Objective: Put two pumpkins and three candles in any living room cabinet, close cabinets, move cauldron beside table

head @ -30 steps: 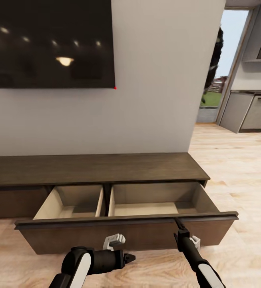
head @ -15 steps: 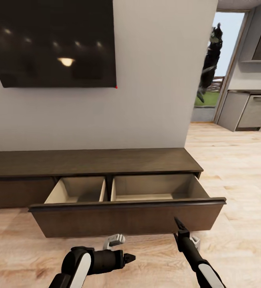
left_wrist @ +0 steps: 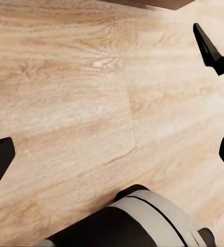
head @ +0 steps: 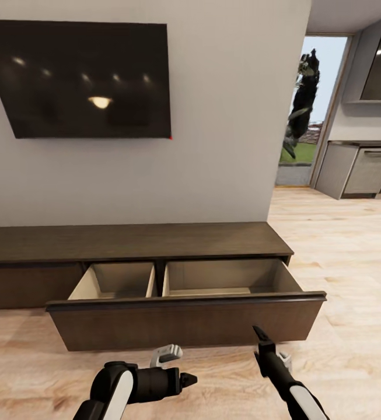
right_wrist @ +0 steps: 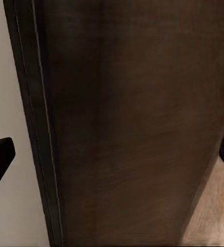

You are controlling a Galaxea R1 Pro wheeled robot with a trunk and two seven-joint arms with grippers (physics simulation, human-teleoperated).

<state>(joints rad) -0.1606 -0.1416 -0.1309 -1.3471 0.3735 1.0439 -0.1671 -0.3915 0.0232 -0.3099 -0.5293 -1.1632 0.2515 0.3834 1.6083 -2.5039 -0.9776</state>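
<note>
One cabinet (head: 155, 245) stands against the wall, its one wide drawer (head: 184, 321) pulled out, with two compartments. Two hands, left hand (head: 184, 380) and right hand (head: 259, 335), are open, holding nothing, above the floor (head: 342, 245).

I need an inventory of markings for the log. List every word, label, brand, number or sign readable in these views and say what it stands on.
None: no view shows any readable text.
The television on the wall bears no visible logo, only reflected ceiling lights.
The cabinet and its open drawer front are plain dark wood.
The kitchen units are unmarked at this size.
</note>
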